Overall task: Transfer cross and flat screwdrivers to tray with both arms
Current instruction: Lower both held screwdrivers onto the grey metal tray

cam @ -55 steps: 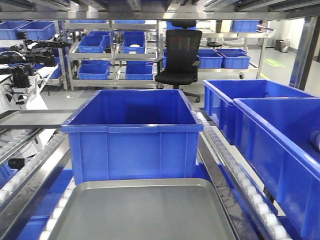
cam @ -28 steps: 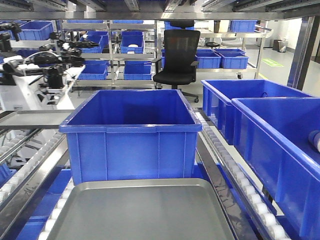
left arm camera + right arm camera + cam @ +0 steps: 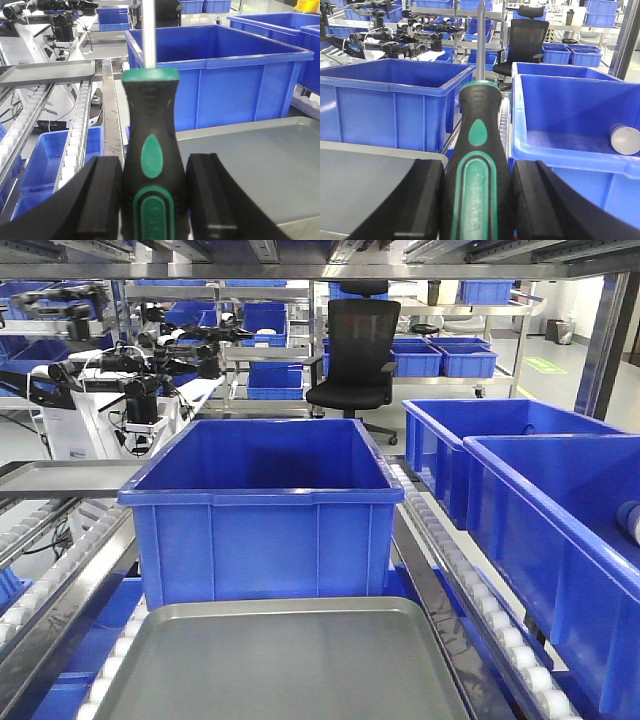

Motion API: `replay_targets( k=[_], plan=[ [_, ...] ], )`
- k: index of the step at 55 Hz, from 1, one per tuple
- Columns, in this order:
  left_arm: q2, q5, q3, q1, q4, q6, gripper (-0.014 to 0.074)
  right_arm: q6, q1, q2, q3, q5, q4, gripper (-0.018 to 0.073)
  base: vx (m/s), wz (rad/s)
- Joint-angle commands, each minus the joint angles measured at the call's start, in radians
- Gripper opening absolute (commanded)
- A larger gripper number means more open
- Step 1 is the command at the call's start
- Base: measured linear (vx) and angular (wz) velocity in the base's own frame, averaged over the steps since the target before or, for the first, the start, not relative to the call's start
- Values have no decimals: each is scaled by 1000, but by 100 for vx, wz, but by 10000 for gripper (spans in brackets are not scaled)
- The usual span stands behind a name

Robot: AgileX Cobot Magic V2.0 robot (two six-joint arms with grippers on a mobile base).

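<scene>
In the left wrist view my left gripper is shut on a screwdriver with a black handle and green accents. Its metal shaft points up and away, out of the frame. The grey tray lies below and to the right of it. In the right wrist view my right gripper is shut on the other screwdriver, shaft pointing forward. Here the tray is to the lower left. Which one is cross or flat I cannot tell. The front view shows the tray bare, with no gripper in view.
A deep blue bin stands just behind the tray. Two more blue bins sit on the right, one holding a white cylinder. Roller rails flank the tray. Another grey tray lies at the left.
A white machine with black arms in the left background has moved to the right in the front view. The blue bin and the tray have barely shifted.
</scene>
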Motion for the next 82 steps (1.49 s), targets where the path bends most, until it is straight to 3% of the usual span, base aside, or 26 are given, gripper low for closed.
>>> replay_targets(
  k=[1, 22, 30, 35, 38, 46, 58, 62, 67, 73, 82],
  plan=[
    [13, -95, -28, -3, -3, -3, 3, 2, -1, 9, -28, -100, 18, -8, 0, 0],
    [13, -99, -28, -2, -4, -4, 3, 4, -1, 16, -28, -107, 26, -8, 0, 0],
    [38, -68, -28, -2, -73, -2, 3, 10, -1, 95, -28, -24, 76, -8, 0, 0],
    [108, -30, -28, -3, -196, 19, 3, -11, -1, 189, -34, -8, 192, -8, 0, 0],
    [167, -21, -28, -3, -316, 80, 3, -72, -1, 248, -38, 0, 277, -8, 0, 0],
    [321, -46, -28, -4, -609, 265, 3, -409, 1, 424, -39, 34, 677, -8, 0, 0],
    [577, -80, -32, -25, -1012, 515, 3, -700, 1, 654, -39, 58, 1189, -8, 0, 0],
    [652, -95, -32, -55, -1117, 595, 3, -779, 40, 706, -39, 47, 1273, -8, 0, 0],
    [716, -139, -32, -93, -1207, 662, 3, -838, 164, 770, -50, -54, 1314, -8, 0, 0],
    [774, -178, -32, -114, -1237, 672, 3, -843, 290, 833, -71, -212, 1309, -8, 0, 0],
    [829, -225, -35, -131, -1245, 680, 3, -847, 364, 932, -121, -279, 1314, -8, 0, 0]
  ],
)
